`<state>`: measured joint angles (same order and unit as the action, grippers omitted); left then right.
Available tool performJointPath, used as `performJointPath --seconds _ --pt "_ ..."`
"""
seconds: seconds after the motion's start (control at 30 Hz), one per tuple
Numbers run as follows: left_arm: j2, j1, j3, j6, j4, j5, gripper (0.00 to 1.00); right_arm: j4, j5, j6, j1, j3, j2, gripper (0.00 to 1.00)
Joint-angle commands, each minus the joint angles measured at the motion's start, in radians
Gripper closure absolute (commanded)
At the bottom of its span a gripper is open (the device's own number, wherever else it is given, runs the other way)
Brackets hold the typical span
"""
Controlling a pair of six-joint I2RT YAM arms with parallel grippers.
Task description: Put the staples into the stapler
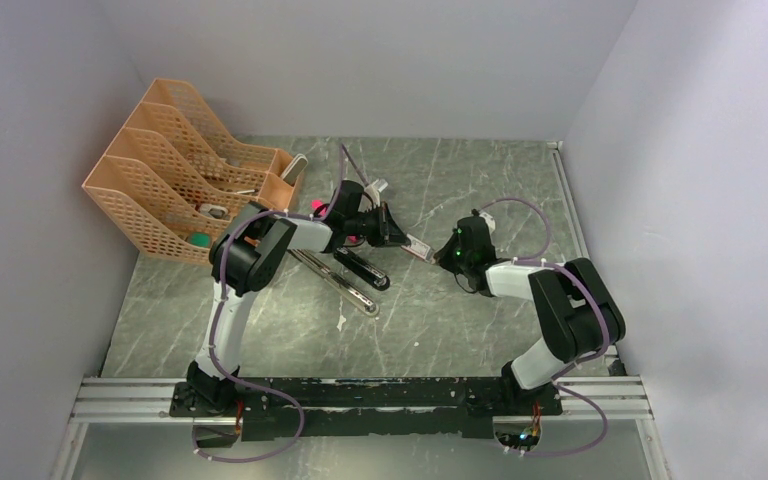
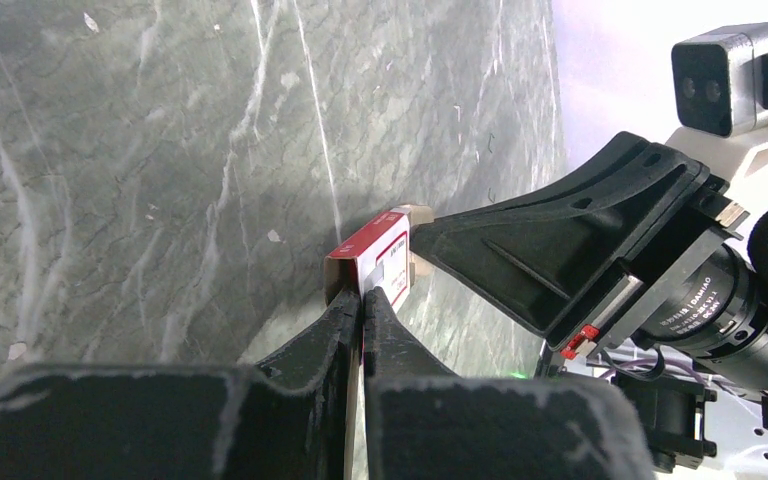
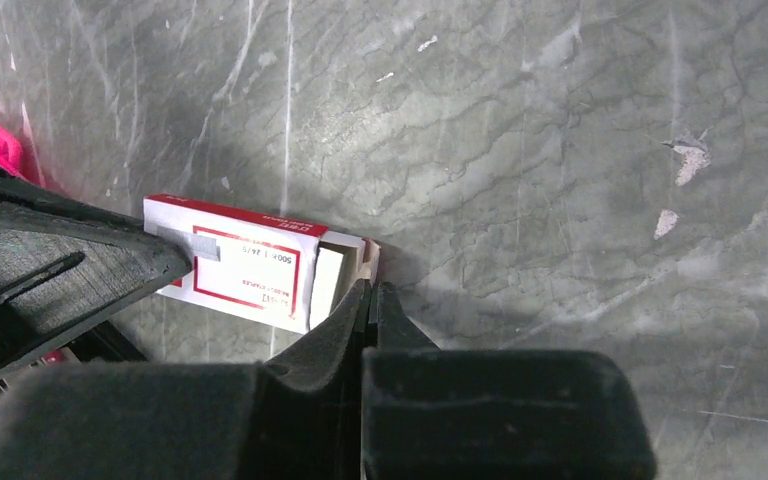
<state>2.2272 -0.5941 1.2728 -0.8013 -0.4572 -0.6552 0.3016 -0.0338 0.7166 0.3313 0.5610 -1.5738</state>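
Note:
A small white staple box with red print is held above the table between both grippers. My left gripper is shut on one end of the box, with cardboard showing between its fingers. At the opposite end, my right gripper is shut on the open end flap. The staples themselves are hidden inside the box. The black stapler lies opened flat on the table with its silver rail alongside, just near-left of the left gripper. The right gripper meets the box from the right.
Orange mesh file holders stand at the back left with small items inside. A bright pink plastic piece lies behind the left wrist. White walls close in the table on three sides.

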Motion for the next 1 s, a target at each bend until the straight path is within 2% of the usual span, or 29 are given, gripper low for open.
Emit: performJointPath --seconds 0.0,0.4,0.7,0.97 --pt "-0.048 0.018 -0.003 0.001 -0.041 -0.017 0.93 -0.043 -0.009 -0.019 -0.029 -0.018 0.018 1.00" --pt "-0.036 0.071 0.054 0.013 -0.014 -0.040 0.93 -0.121 0.045 -0.104 -0.165 -0.055 0.085 1.00" --pt "0.030 0.069 0.154 0.007 0.021 -0.041 0.93 -0.192 0.035 -0.176 -0.175 -0.050 0.157 1.00" --pt "0.117 0.018 0.272 0.013 0.080 -0.029 0.91 -0.193 0.079 -0.224 -0.175 -0.039 0.164 1.00"
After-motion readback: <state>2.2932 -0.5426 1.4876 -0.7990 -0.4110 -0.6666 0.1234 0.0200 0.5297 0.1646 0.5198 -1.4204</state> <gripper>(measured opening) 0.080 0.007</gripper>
